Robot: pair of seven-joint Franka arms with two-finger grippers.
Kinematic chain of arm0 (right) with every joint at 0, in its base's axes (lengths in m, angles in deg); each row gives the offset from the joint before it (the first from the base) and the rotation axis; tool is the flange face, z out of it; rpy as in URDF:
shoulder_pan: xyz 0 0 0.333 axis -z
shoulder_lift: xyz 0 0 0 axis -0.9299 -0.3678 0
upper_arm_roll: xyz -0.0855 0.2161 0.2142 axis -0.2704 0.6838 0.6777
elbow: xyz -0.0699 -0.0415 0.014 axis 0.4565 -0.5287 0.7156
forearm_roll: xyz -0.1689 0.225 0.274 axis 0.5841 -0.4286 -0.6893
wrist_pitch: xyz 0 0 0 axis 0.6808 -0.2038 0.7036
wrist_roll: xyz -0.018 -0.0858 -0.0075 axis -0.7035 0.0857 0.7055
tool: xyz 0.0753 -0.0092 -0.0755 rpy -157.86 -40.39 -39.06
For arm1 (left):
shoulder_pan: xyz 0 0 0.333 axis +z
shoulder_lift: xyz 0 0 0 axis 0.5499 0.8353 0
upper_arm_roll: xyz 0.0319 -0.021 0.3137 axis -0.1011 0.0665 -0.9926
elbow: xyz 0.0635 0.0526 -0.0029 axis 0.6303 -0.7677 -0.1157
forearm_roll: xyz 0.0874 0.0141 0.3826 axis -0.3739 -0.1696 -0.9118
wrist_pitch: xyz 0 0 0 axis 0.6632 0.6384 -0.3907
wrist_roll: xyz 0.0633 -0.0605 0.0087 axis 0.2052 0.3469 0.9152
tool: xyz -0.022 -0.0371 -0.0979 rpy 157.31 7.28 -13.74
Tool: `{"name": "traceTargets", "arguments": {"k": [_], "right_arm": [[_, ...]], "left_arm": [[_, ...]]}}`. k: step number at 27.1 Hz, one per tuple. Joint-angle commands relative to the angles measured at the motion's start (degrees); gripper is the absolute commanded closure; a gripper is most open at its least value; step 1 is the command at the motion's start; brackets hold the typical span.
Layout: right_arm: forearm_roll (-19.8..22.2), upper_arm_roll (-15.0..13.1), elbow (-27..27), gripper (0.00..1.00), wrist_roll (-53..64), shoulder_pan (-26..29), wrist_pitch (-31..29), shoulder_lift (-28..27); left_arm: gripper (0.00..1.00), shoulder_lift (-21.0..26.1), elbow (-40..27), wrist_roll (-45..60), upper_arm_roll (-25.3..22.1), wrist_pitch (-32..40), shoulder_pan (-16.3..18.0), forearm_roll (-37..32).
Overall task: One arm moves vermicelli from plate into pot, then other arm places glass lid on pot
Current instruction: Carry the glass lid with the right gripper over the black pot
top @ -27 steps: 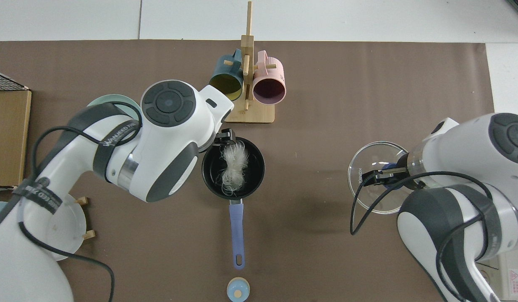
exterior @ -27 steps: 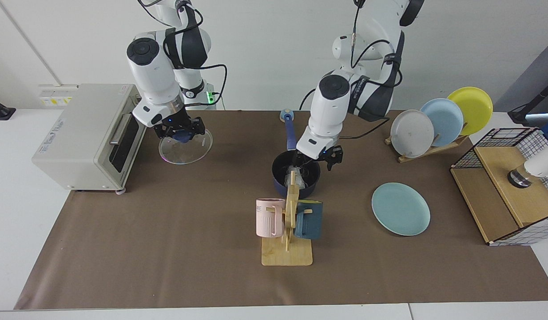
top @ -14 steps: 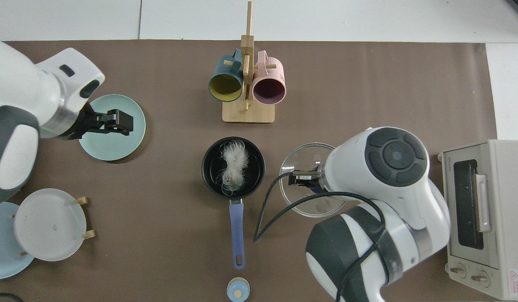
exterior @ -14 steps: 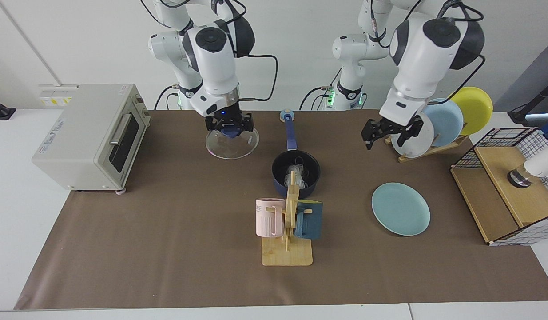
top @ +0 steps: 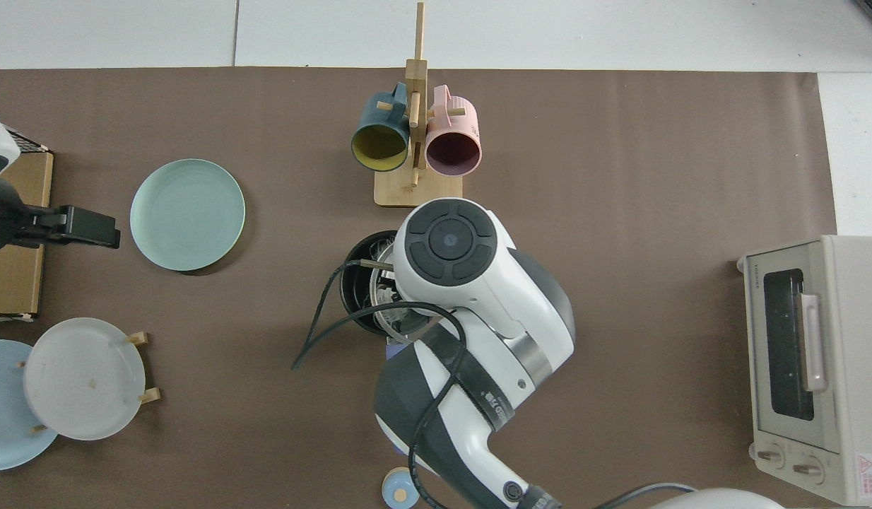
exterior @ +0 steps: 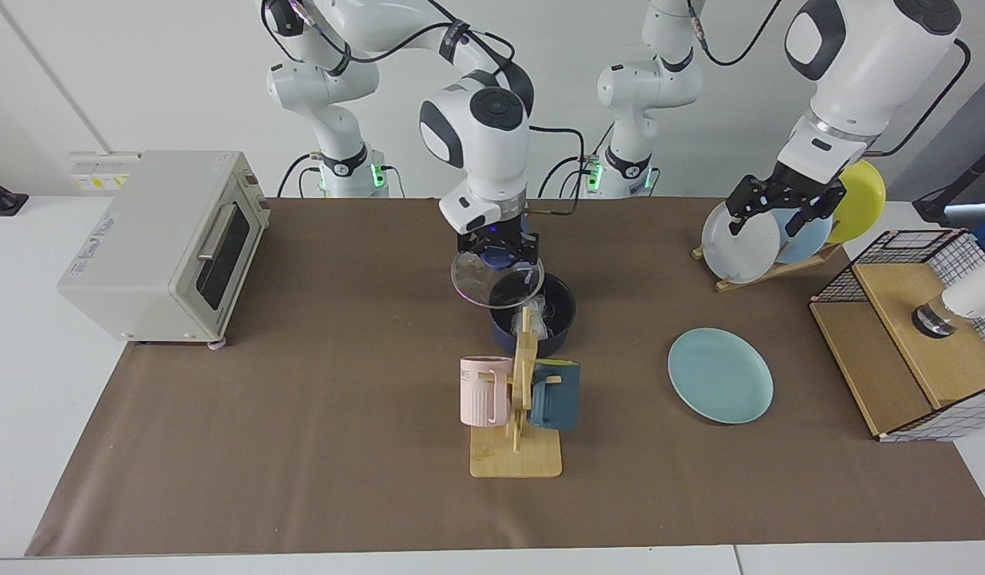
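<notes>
Now my right tool (exterior: 499, 249) has carried the lid (exterior: 496, 282) from beside the pot (exterior: 532, 313) to above its rim, clamped on the knob. Vermicelli (exterior: 540, 310) sits in the pot, I think still uncovered. Left tool (exterior: 786, 206), fingers wide apart, has withdrawn near the plate rack (exterior: 768, 267); plate (exterior: 721, 375) is bare.

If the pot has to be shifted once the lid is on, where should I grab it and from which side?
By its long handle, from above. The handle leaves the pot on the robots' side, but only a sliver shows under the right arm, whose right gripper holds the glass lid over the rim. The mug rack crowds the opposite side, so approach from the robots' side.
</notes>
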Motion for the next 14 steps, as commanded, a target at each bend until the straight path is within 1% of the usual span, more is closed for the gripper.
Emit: {"name": "traceTargets", "arguments": {"k": [1,7,14], "right_arm": [[1.6,0.2,-8.7,1.0,-4.3,-2.4,1.6,-6.6],[4.1,-0.3,-14.1,1.0,-9.5,-6.1,2.0,-11.3],[4.3,-0.3,-14.2,1.0,-9.5,-5.0,0.8,-12.5]], "left_arm": [[0.0,-1.6,-2.3,-0.5,-0.1,-0.8,-0.1,1.3],[0.0,-1.5,-2.1,-0.2,0.6,-0.5,-0.2,0.9],[0.0,-1.5,-1.6,-0.4,0.7,-0.4,-0.2,0.7]]}}
